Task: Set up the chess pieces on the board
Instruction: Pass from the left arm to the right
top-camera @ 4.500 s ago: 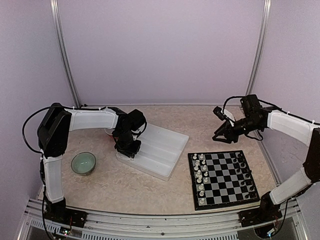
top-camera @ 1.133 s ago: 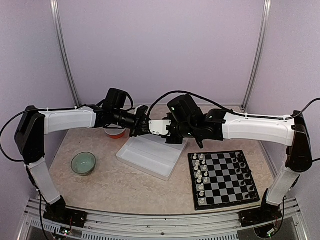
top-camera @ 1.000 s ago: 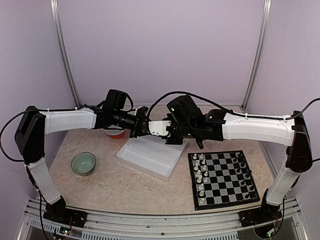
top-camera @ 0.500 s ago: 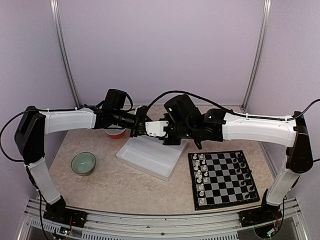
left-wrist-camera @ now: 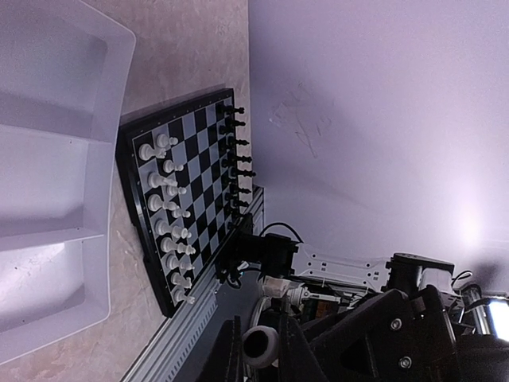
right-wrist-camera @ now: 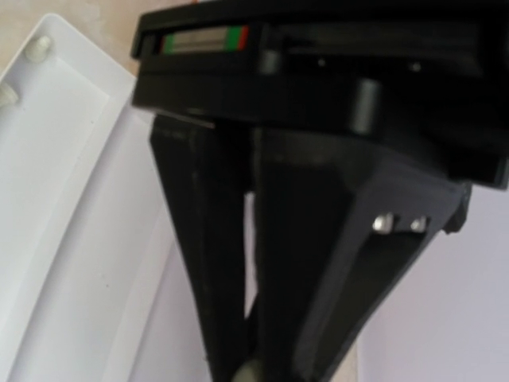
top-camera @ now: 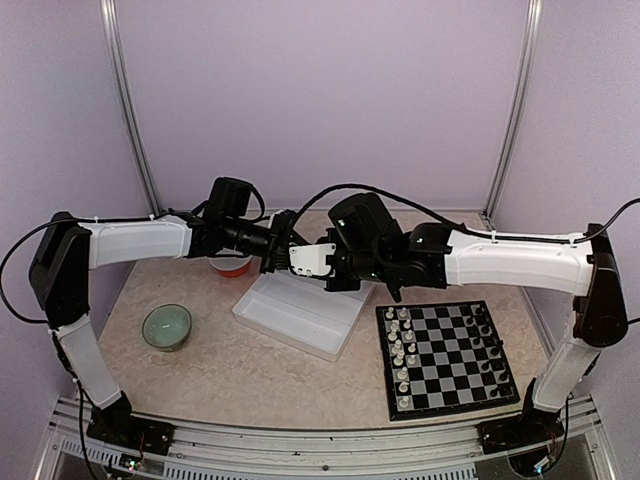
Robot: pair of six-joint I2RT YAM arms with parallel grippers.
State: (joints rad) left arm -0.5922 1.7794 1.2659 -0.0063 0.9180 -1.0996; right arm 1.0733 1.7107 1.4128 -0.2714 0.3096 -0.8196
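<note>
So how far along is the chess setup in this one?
Nearly done, it seems: white pieces line the board's left side and black pieces its right, though any gaps are too small to judge. In hand: the left jaws are shut on a small pale piece above the tray, meeting the right jaws. Left: getting that piece onto the board.

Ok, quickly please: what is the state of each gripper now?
Left gripper: closed on a white chess piece.
Right gripper: it cannot be told whether it is open or closed.
</note>
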